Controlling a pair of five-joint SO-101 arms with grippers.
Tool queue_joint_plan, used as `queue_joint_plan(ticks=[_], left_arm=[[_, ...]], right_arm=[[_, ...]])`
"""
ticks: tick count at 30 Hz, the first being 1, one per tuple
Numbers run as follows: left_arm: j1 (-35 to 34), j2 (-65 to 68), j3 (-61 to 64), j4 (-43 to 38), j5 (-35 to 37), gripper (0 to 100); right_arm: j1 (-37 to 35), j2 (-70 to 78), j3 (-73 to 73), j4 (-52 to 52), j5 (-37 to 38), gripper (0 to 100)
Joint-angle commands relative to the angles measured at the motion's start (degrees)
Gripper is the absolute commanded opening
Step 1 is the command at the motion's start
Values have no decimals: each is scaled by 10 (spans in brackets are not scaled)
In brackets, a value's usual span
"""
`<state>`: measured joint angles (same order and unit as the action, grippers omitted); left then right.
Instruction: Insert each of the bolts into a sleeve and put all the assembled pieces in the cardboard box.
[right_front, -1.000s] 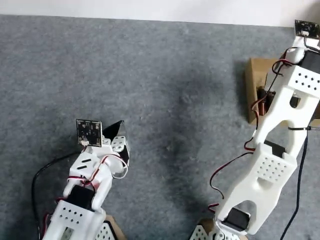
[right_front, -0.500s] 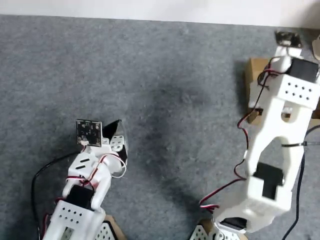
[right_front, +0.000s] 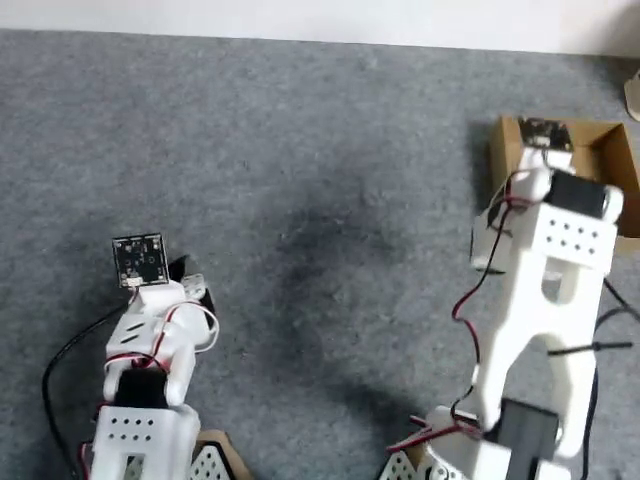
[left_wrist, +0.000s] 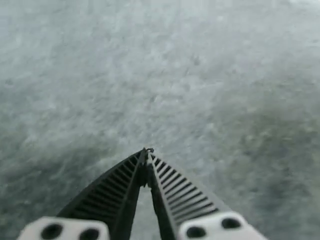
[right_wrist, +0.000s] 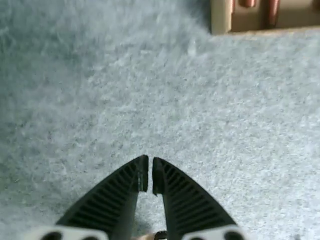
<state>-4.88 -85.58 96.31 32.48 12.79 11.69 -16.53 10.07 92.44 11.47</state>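
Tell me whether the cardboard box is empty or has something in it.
Not empty. The right wrist view shows two copper-coloured cylindrical pieces lying inside the cardboard box.

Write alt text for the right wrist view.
The right gripper, shut and empty, is over grey carpet. Beyond it is a corner of the cardboard box, with two copper-coloured pieces inside.

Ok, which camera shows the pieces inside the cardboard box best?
Right wrist view: two copper-coloured pieces lie inside the cardboard box at the frame edge. In the high view the right arm covers much of the box, hiding them.
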Motion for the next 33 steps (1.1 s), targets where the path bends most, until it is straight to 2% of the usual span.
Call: queue_joint_plan(ticks=[1,8,11,15,20,25,28,30,33], left_arm=[[-29,-2,14,23,-19,6],[-50,-2,14,48,-24,6],[-48,-2,14,70,-25,6],[-54,-2,14,98,-79,6],[-91,-2,14,106,-84,6],[-92,-2,14,129,-88,5],[-92,-2,14,133,-159,5],[-92,-2,14,142,-181,5],[-96,-2,14,153,-138,5]], right_arm=[[-9,-73,80,-48,-6,5],[-9,-175,245,-132,-6,5],[-7,-205,288,-157,-4,5],[-9,-248,342,-190,-1,5],[-10,-289,404,-228,6,5],[-7,-315,464,-262,23,5],[-7,-335,500,-282,21,5],[-7,-353,524,-296,20,5],[-8,-385,562,-316,23,5]])
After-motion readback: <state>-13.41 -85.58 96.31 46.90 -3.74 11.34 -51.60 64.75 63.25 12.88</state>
